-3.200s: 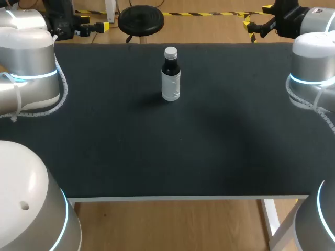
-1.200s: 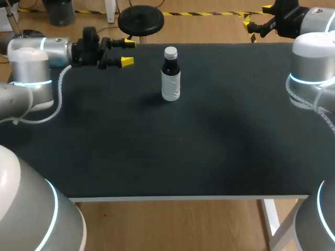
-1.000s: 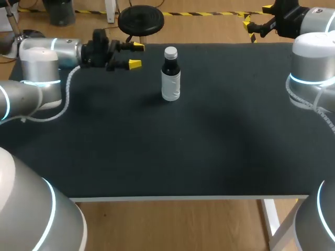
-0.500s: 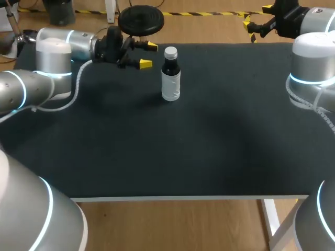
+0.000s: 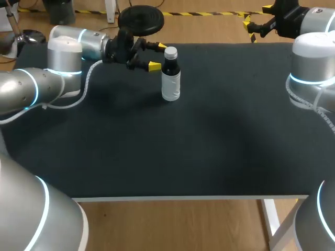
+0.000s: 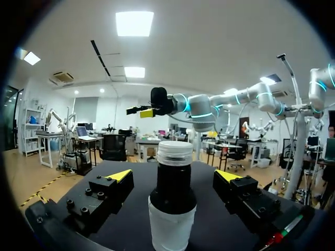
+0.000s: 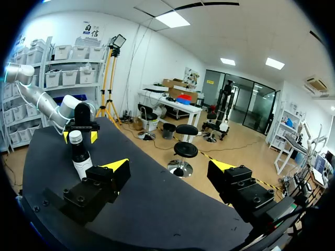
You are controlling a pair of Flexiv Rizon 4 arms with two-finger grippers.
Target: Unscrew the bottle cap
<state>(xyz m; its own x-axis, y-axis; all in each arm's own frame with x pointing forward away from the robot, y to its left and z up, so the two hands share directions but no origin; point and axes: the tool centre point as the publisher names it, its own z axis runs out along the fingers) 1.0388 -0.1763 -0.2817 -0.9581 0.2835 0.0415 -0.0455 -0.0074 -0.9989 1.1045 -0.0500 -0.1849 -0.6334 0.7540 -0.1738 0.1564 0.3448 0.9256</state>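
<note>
Advancing right along the far edge of the desk [image 5: 183,146], the left claw [image 5: 156,56], released, now sits just left of the bottle cap [image 5: 170,52], while the right claw [image 7: 168,166] hangs released far right.

Bright, even light falls from overhead. In the left wrist view the ceiling light panels [image 6: 134,23] above the bottle [image 6: 171,198] glare to plain white. In the head view the bottle casts a soft, faint shadow on the matte black table [image 5: 209,151], on the side toward the left arm [image 5: 65,49], whose glossy shell carries pale highlights. Both wrist views bow straight lines more strongly away from the bottle, toward the black rim, where the picture darkens.
</note>
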